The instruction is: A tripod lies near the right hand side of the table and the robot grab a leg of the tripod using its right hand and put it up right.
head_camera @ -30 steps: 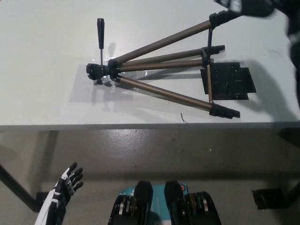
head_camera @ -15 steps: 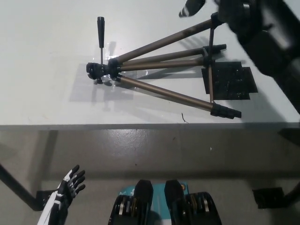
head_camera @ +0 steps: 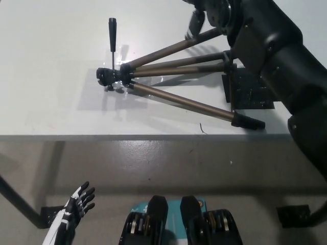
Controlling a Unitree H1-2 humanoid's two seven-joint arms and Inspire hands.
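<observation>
The black right hand (head_camera: 204, 13) is at the far right of the surface (head_camera: 56, 76), reaching in over the upper leg (head_camera: 168, 49) of the tripod (head_camera: 168, 76). One finger hangs down just beside that leg, close to its far end, but the rest of the hand is cut off by the top edge of the view, so I cannot tell whether it is apart or closed, nor whether it touches the leg. The black arm behind it crosses over the feet of the upper two legs and hides them.

The tripod lies flat on its side across the middle of the white surface, its head (head_camera: 108, 76) pointing left and its three bronze legs fanning out to the right. The thin pan handle (head_camera: 112, 38) sticks out from the head toward the far side. The nearest leg ends in a black foot (head_camera: 248, 121) close to the surface's near edge. A black plate (head_camera: 250, 89) lies under the spread legs, partly covered by the arm.

The white left hand (head_camera: 76, 204) rests low at the near left, below the surface's edge, fingers apart and holding nothing.

I see no readable writing or brand mark anywhere.
</observation>
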